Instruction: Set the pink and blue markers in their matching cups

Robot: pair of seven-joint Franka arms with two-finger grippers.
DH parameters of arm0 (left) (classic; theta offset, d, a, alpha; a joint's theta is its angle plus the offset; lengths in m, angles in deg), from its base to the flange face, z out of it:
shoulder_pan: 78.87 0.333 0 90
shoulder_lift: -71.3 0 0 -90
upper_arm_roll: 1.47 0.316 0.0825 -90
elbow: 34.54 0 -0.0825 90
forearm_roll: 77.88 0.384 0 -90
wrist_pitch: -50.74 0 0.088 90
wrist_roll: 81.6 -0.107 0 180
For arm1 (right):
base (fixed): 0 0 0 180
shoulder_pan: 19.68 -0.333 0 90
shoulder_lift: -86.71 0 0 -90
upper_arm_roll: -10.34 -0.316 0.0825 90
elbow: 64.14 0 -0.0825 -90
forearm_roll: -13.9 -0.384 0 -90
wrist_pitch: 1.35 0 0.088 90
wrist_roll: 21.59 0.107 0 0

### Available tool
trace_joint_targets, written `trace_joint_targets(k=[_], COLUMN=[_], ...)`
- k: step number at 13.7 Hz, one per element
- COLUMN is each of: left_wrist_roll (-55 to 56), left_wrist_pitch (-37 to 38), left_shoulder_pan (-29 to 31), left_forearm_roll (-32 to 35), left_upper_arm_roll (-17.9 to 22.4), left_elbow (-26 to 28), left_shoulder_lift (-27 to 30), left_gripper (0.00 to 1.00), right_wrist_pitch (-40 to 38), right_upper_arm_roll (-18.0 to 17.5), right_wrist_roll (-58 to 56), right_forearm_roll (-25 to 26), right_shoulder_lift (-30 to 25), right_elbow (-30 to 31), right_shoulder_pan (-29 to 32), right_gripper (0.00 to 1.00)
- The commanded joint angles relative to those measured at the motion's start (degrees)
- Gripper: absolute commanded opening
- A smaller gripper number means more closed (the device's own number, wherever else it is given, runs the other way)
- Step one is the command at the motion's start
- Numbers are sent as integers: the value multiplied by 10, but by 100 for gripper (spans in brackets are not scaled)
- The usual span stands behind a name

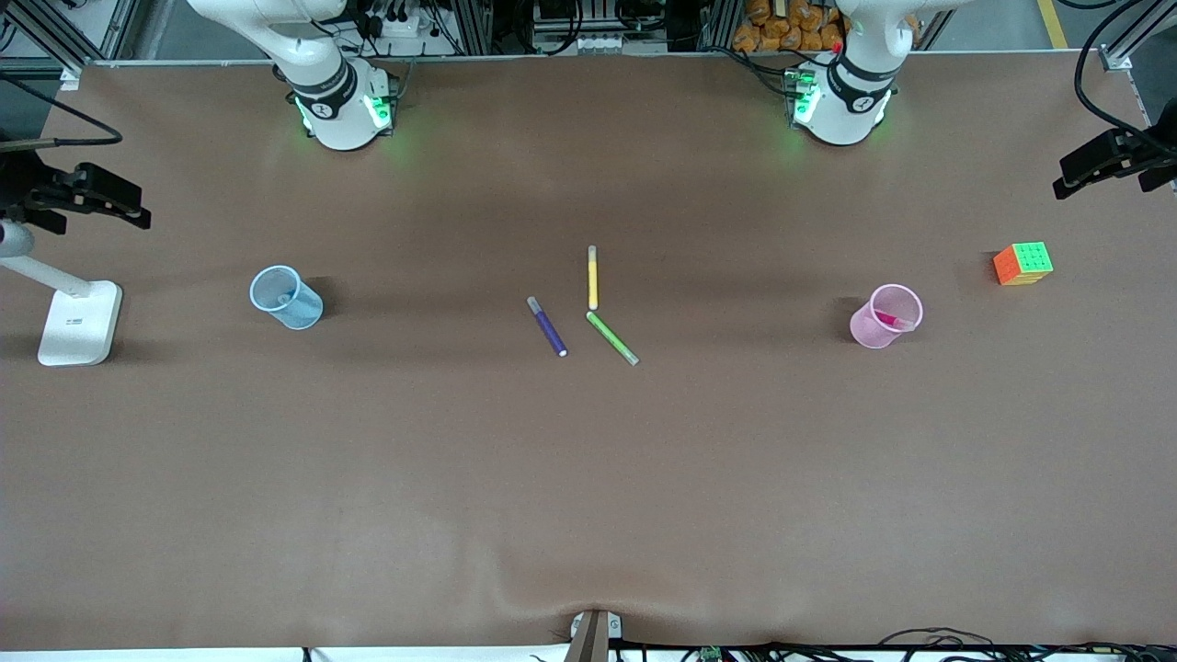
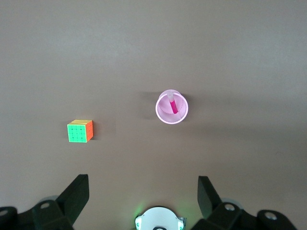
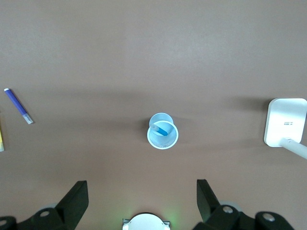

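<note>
With both arms pulled up high, each gripper hangs with its fingers spread wide and nothing in them. The left gripper [image 2: 143,191] is over the pink cup [image 1: 885,315], and the pink marker [image 2: 172,104] stands tilted inside it. The right gripper [image 3: 142,191] is over the blue cup [image 1: 286,297], with the blue marker [image 3: 161,129] leaning in that one. Mid-table, the purple marker [image 1: 547,326], yellow marker [image 1: 593,277] and green marker [image 1: 612,337] lie flat, close together. A Rubik's cube [image 1: 1022,263] sits near the left arm's end, a white lamp base [image 1: 80,321] at the right arm's end.
</note>
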Motion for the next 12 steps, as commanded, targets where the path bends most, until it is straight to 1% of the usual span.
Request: trace_joint_targets(k=[1, 2, 3, 4, 5, 6, 7, 9, 12], left_wrist_roll=[-12, -10, -3, -3, -2, -2, -1, 8, 42], left_wrist_pitch=[-5, -5, -4, -4, -4, -4, -4, 20, 22], left_shoulder_pan=[-1, -2, -2, -3, -4, -5, -6, -6, -5], left_forearm_roll=[-11, -10, -11, -11, -11, -10, -11, -8, -11], left_upper_arm_roll=[3, 3, 3, 2, 2, 2, 1, -19, -32], left_elbow=[8, 7, 7, 8, 7, 1, -18, -45, -51], left_shoulder_lift=[1, -3, -4, -3, -4, -5, -11, -18, -18], left_gripper=[100, 100, 100, 100, 100, 100, 100, 100, 100], right_wrist_pitch=[33, 60, 64, 53, 30, 12, -16, -27, -23], right_upper_arm_roll=[-3, -3, -3, -6, -5, 1, 10, 11, 12], right_wrist_roll=[3, -3, -23, -38, -39, -41, -43, -34, -35], right_forearm_roll=[14, 5, 18, 41, 36, -16, -55, -54, -46], right_shoulder_lift=[-30, -27, -18, -2, 5, 6, 1, 2, -2], right_elbow=[47, 34, 9, -22, -42, -61, -57, -62, -56], right_shoulder_pan=[1, 4, 0, -5, -3, 9, 31, 37, 62], right_gripper=[100, 100, 100, 100, 100, 100, 100, 100, 100])
